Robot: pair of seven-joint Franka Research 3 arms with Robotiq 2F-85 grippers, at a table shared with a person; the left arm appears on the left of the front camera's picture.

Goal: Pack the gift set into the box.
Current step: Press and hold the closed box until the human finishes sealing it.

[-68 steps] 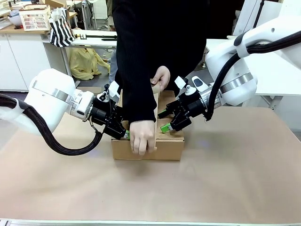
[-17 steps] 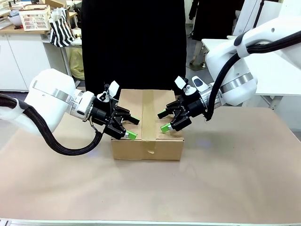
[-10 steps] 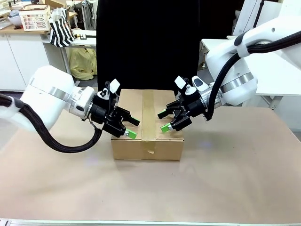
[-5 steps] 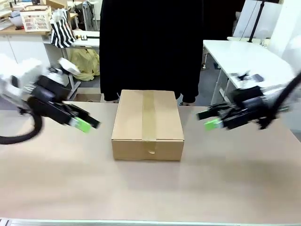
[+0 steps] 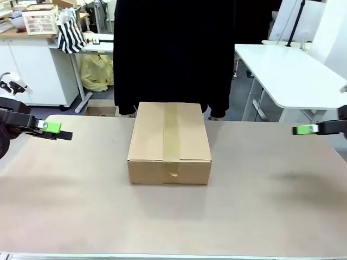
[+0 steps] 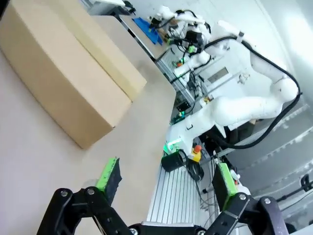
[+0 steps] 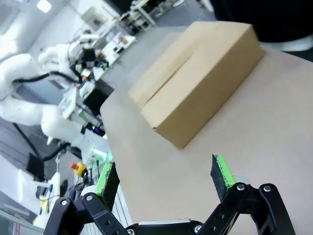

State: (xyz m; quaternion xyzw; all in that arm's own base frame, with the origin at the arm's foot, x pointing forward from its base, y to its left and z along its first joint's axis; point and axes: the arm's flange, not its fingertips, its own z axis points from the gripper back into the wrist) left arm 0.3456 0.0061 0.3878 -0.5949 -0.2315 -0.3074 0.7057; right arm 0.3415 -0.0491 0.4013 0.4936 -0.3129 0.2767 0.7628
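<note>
**Closed carton at bench centre, both tools out at the edges**

At 9 o'clock in the front view, the left tool (image 5: 54,130) hangs over the tan bench (image 5: 260,206), well apart from the carton; its wrist view shows the green-padded fingers (image 6: 108,175) spread wide with nothing between them. At the centre sits the plain brown corrugated cardboard box (image 5: 169,143), flaps shut, a brown tape strip (image 5: 171,131) running along its top. A person in black clothing (image 5: 173,49) stands at 12 o'clock behind it. At 3 o'clock the right tool (image 5: 307,129) hangs over the bench edge, its fingers likewise spread and empty in its wrist view.
</note>
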